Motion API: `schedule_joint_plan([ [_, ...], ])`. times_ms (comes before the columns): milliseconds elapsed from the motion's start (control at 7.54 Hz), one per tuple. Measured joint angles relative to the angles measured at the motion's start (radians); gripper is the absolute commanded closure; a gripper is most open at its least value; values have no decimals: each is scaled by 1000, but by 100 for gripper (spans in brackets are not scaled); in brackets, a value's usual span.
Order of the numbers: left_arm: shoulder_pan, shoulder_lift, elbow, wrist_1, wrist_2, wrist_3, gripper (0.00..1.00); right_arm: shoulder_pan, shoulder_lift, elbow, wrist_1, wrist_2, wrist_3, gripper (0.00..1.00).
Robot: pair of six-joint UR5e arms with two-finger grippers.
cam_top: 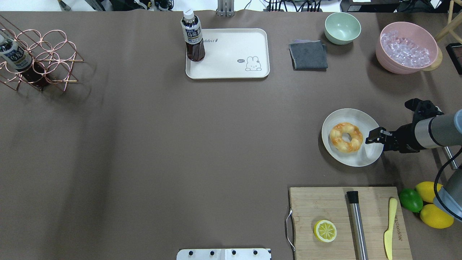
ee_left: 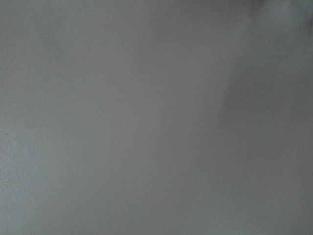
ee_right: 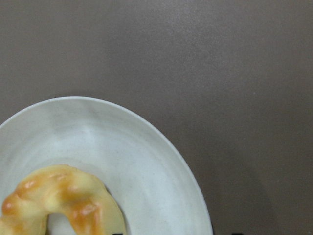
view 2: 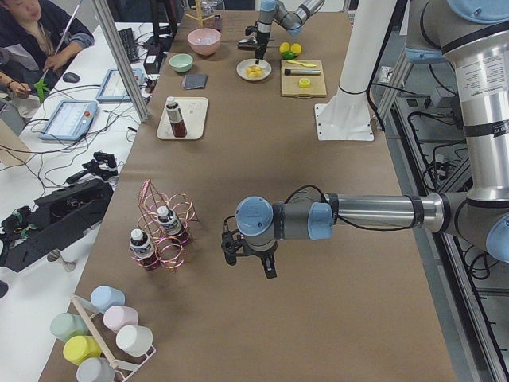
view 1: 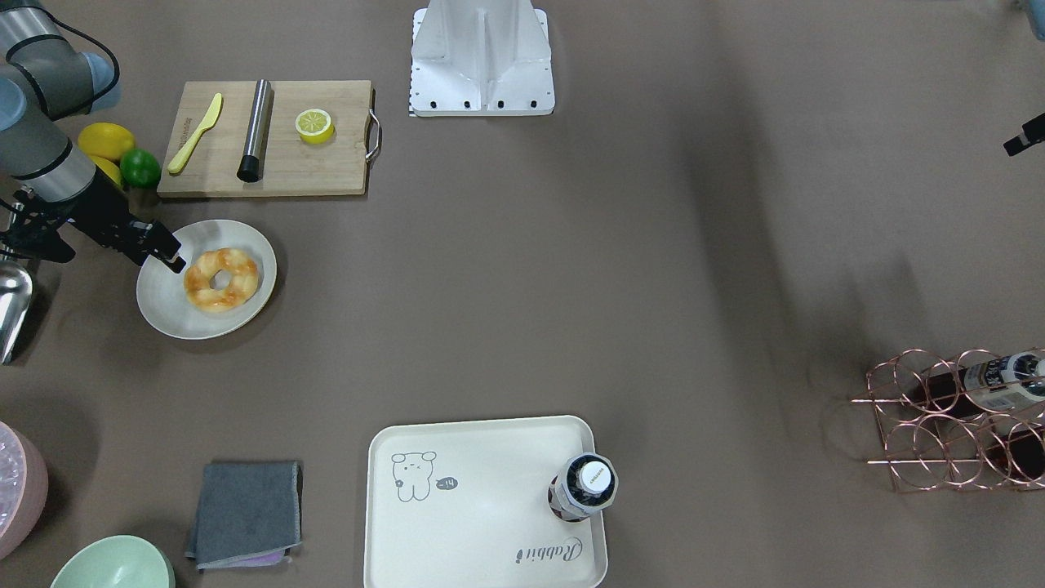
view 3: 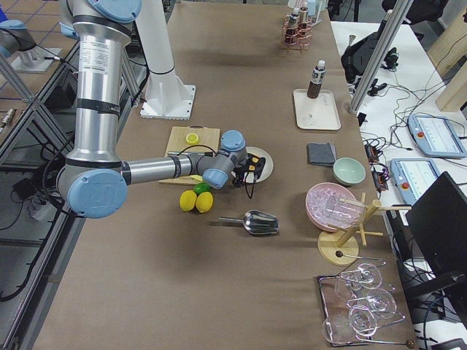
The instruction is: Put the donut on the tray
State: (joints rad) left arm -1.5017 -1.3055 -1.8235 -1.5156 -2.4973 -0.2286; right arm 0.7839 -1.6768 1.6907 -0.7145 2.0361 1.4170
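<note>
Between the plate [cam_top: 355, 159] and the tray [cam_top: 231, 57], bare table [cam_top: 252, 126] is presented. One tray end is occupied by an upright bottle [cam_top: 193, 39]; the remaining tray surface is unobstructed. A folded cloth [cam_top: 309, 55] is located near the tray, and a cutting board [cam_top: 325, 206] near the plate.

Robot lab: teach pendant [view 2: 73, 119], loose cables [cam_top: 288, 4], operator [view 2: 28, 32] at desk [view 2: 20, 195].

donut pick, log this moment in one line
phase: approach | donut: on plate, not gripped | right gripper: open, beside donut | left gripper: away, state unclear | tray: holds bottle
</note>
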Motion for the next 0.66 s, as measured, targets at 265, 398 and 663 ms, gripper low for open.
schedule_joint_plan([
  [265, 0, 0, 0, 0, 0, 0, 1, -3, -14, 8, 5, -3, 17, 100],
  [398, 0, 0, 0, 0, 0, 0, 1, -1, -17, 22, 6, 0, 25, 100],
  [663, 0, 0, 0, 0, -1, 0, 1, 28, -11, 50, 2, 18, 31, 100],
])
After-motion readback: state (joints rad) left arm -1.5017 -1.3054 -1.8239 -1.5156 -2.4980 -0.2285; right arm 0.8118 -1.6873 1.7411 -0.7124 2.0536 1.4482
